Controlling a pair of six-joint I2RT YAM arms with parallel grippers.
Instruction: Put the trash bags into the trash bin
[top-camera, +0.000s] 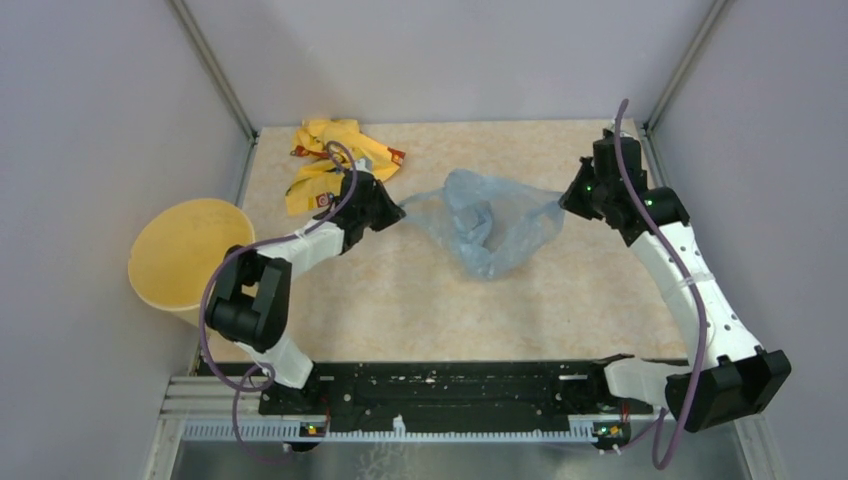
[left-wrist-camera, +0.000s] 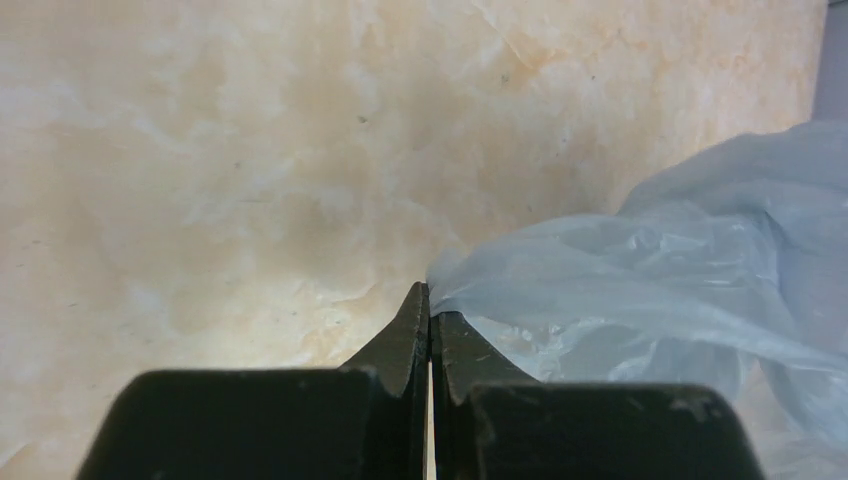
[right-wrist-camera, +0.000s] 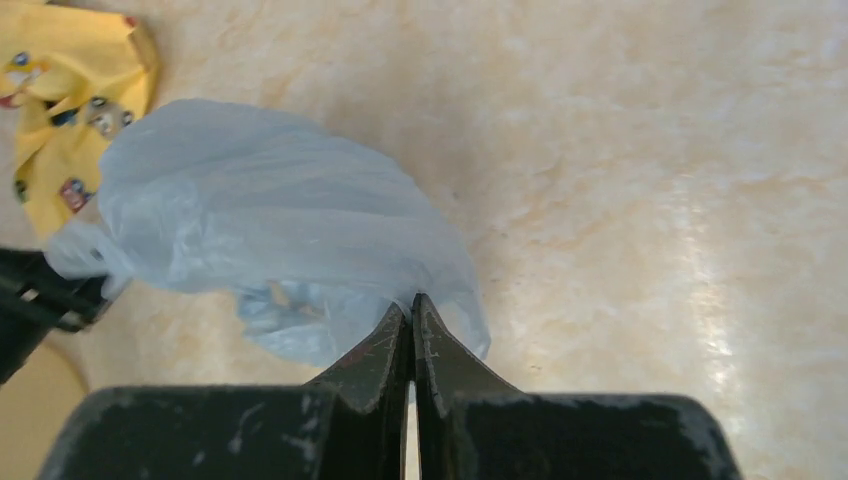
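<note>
The left gripper (left-wrist-camera: 430, 300) is pinching one end of the bag (top-camera: 480, 225), its jaws pressed together with only a wisp of film caught at the tips, and the right gripper (right-wrist-camera: 412, 305) is doing the same at the opposite end, jaws equally shut on a thin fold. Between them the bag is hanging as a loose sling over the middle of the table (top-camera: 420, 300), its upper edge pulled fairly taut and its crumpled belly sagging toward the near side; whether the belly is touching the surface cannot be told. The film is looking very light, limp and slippery, so it is likely to slide out of a shallow pinch, stretch or tear under a sharp tug, and billow or trail as it is being carried. Gathered edge or corner folds, as gripped now, are seeming the soundest places to hold, since the smooth middle is offering nothing firm. Just behind the left gripper the yellow printed plastic bag is lying bunched and apart from the held bag. The bin (top-camera: 185, 255) is sitting at the table's left edge, mouth open upward, well apart from the bag.
</note>
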